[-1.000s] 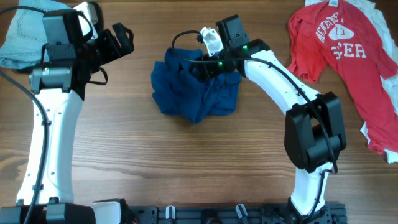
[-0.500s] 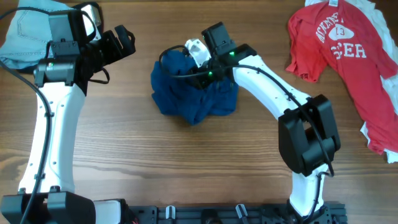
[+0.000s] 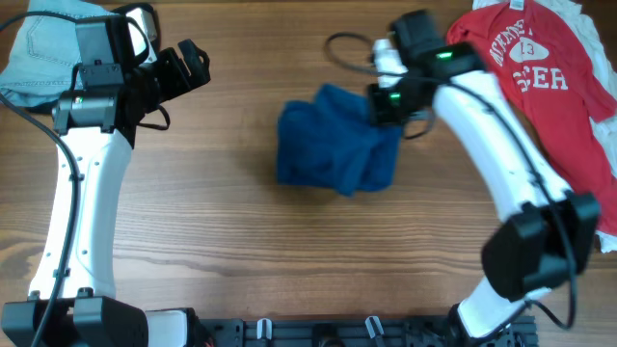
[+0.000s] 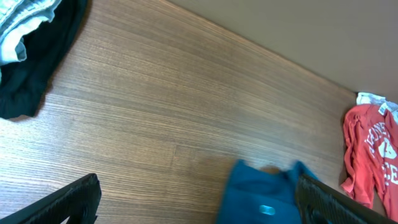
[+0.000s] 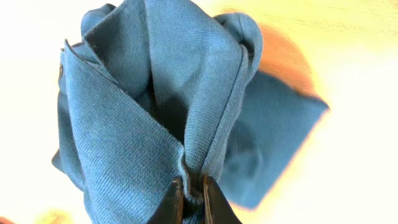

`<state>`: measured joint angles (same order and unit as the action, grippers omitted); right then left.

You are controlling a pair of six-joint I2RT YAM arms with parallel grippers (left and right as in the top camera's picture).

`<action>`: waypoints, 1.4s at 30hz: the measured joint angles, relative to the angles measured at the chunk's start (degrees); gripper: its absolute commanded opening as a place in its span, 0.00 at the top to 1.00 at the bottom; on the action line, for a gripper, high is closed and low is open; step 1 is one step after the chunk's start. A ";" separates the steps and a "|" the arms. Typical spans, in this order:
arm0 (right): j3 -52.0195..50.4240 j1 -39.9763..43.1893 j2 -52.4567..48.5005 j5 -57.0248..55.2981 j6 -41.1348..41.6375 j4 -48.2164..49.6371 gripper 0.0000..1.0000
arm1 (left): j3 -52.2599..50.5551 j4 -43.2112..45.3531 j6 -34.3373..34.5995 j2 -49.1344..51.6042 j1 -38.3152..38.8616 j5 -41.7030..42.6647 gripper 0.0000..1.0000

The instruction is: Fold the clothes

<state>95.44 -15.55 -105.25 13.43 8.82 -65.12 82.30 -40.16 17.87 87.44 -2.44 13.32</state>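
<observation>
A crumpled dark blue shirt (image 3: 333,146) lies bunched near the middle of the table. My right gripper (image 3: 384,104) is at its upper right corner, shut on a pinched fold of the blue shirt (image 5: 180,112), which hangs from the right gripper (image 5: 191,188). The blue shirt (image 4: 264,196) also shows low in the left wrist view. A red T-shirt (image 3: 530,67) with white lettering lies flat at the back right. My left gripper (image 3: 188,63) is open at the back left, far from the shirt, and the left gripper (image 4: 199,199) holds nothing between its fingers (image 4: 71,202).
Folded pale denim jeans (image 3: 34,53) lie at the back left corner under the left arm. A black garment (image 4: 37,56) lies beside the jeans (image 4: 22,25). A white cloth (image 3: 584,28) sticks out under the red T-shirt at the right edge.
My right gripper closed on the blue shirt's edge and pulled it to the right. The bundle has shifted right with it. The left arm has barely moved.
</observation>
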 measured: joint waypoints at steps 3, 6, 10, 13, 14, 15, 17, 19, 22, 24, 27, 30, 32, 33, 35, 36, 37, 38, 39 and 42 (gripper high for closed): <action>-1.18 3.15 0.42 -0.07 1.46 -1.95 0.96 | 0.00 -0.02 0.00 0.00 0.00 0.00 0.00; -5.42 3.69 -1.81 -0.20 3.48 -2.01 0.94 | 0.00 0.00 0.00 0.00 0.00 0.00 0.00; -13.55 3.63 -6.64 -0.22 7.32 -1.27 0.35 | 0.00 -0.02 0.00 0.00 0.00 0.00 0.00; -15.43 4.68 -7.30 -0.20 8.13 -1.68 0.33 | 0.00 -0.02 0.00 0.00 0.00 -0.02 0.00; -15.43 5.38 -7.26 -0.13 8.13 -1.46 0.33 | 0.00 -0.02 0.00 0.00 0.00 -0.15 0.00; -15.43 5.99 -7.26 0.04 8.11 -1.31 0.33 | 0.00 -0.02 0.00 0.00 0.00 -0.22 0.00; -15.08 7.10 -7.13 0.96 7.67 -0.44 0.32 | 0.00 -0.04 0.00 0.00 0.00 -0.42 0.00; -13.03 7.52 -6.58 1.51 6.45 0.00 0.30 | 0.00 -0.04 -0.02 0.00 0.00 -0.57 0.00; -7.30 7.50 -3.02 3.30 2.38 2.29 0.29 | 0.00 -0.04 -0.15 0.00 0.00 -0.66 0.00; -4.90 7.48 0.17 4.87 -0.74 4.87 0.30 | 0.00 -0.04 -0.15 0.00 0.00 -0.66 0.00; -3.76 7.23 2.78 6.75 -4.72 6.67 0.32 | 0.00 -0.02 -0.15 0.00 0.00 -0.66 0.00; -4.61 5.99 2.32 7.54 -9.07 6.93 0.35 | 0.00 -0.02 -0.15 0.00 0.00 -0.68 0.00; -6.01 4.74 0.85 7.80 -11.76 7.21 0.39 | 0.00 0.00 -0.15 0.00 0.00 -0.68 0.00; -6.19 4.59 0.50 7.98 -12.66 7.19 0.41 | 0.00 0.00 -0.15 0.00 0.00 -0.68 0.00; -7.98 3.08 -2.19 8.66 -14.56 7.26 0.42 | 0.00 -0.02 -0.15 0.00 0.00 -0.68 0.00; -8.90 2.58 -3.06 9.49 -16.13 7.34 0.44 | 0.00 0.00 -0.15 0.00 0.00 -0.70 0.00; -9.79 2.10 -3.56 10.23 -17.33 7.67 0.46 | 0.00 0.00 -0.15 0.00 0.00 -0.70 0.00; -10.47 1.79 -3.69 10.64 -18.10 7.96 0.51 | 0.00 0.00 -0.15 0.00 0.00 -0.70 0.00; -10.97 1.64 -3.69 11.08 -19.08 7.98 0.62 | 0.00 0.00 -0.15 0.00 0.00 -0.70 0.00; -11.08 1.60 -3.69 11.91 -20.72 5.33 0.80 | 0.00 0.00 -0.15 0.00 0.00 -0.70 0.00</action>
<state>84.36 -13.96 -108.95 25.34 -11.90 -59.79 82.30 -40.16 17.72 87.44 -2.44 12.62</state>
